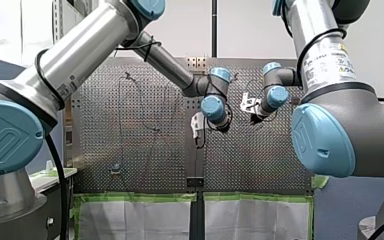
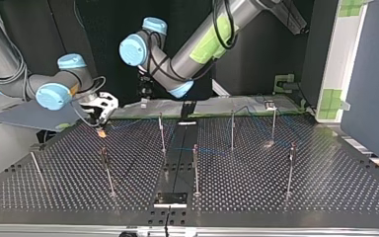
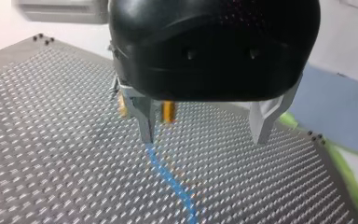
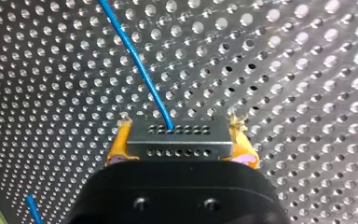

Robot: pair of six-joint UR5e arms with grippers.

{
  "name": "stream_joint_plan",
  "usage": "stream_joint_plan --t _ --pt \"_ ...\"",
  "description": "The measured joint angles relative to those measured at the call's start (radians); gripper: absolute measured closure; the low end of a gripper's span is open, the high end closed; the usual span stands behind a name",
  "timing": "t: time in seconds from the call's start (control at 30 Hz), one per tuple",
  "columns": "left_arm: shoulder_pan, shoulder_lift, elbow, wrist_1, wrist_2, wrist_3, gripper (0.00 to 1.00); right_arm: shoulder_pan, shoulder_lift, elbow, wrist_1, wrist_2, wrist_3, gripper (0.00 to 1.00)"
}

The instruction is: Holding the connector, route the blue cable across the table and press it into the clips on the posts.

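Right wrist view shows the connector (image 4: 177,137), a small grey block with rows of holes. It is clamped between the yellow pads (image 4: 116,149) of my right gripper (image 4: 179,149), so this pincer is narrow and holds the connector. The blue cable (image 4: 135,60) leaves the middle of the connector and runs away from the gripper over the perforated table (image 4: 284,70).

In the left wrist view the cable lies on the plate under my left gripper (image 3: 204,126), close to one of its metal fingers (image 3: 145,121). This pincer is wide and holds nothing. The yellow pads of the other gripper show just behind it, so the two are near each other.

In the top view both grippers are at the far side of the table. Thin blue lines run between the posts (image 2: 162,133) toward the view's right. Whether the cable sits in any clip is too small to tell.

I judge that the step in hand is carrying the connector to the next post. To do it well, the right pincer should not loosen, and the cable should be only lightly tight, with no jerk that could pull it out of clips already used. The cable should come above the clip first and then be pressed straight down. The free left pincer could steady the cable near the post.
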Motion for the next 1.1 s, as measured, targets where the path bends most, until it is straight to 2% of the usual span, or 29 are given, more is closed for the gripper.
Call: stream_joint_plan --t 0.17,0.27,0.5,0.8,1.1 --pt "-0.039 -0.041 0.041 -0.004 -0.003 -0.016 0.0 0.001 -0.007 0.007 0.004 -0.007 -0.005 1.0" --pt "-0.047 -0.066 0.066 -0.003 -0.005 -0.026 0.0 0.002 -0.008 0.009 0.007 -0.009 -0.008 1.0" --pt "-0.031 -0.124 0.13 0.0 -0.043 -0.04 0.0 -0.001 -0.011 0.011 0.013 -0.01 -0.01 1.0" --pt "-0.025 -0.137 0.192 0.055 -0.109 -0.053 0.0 -0.002 -0.011 0.011 0.013 -0.015 -0.009 1.0" --pt "-0.009 -0.183 0.218 0.078 -0.119 -0.068 0.0 0.0 -0.011 0.011 0.011 -0.022 -0.009 1.0"
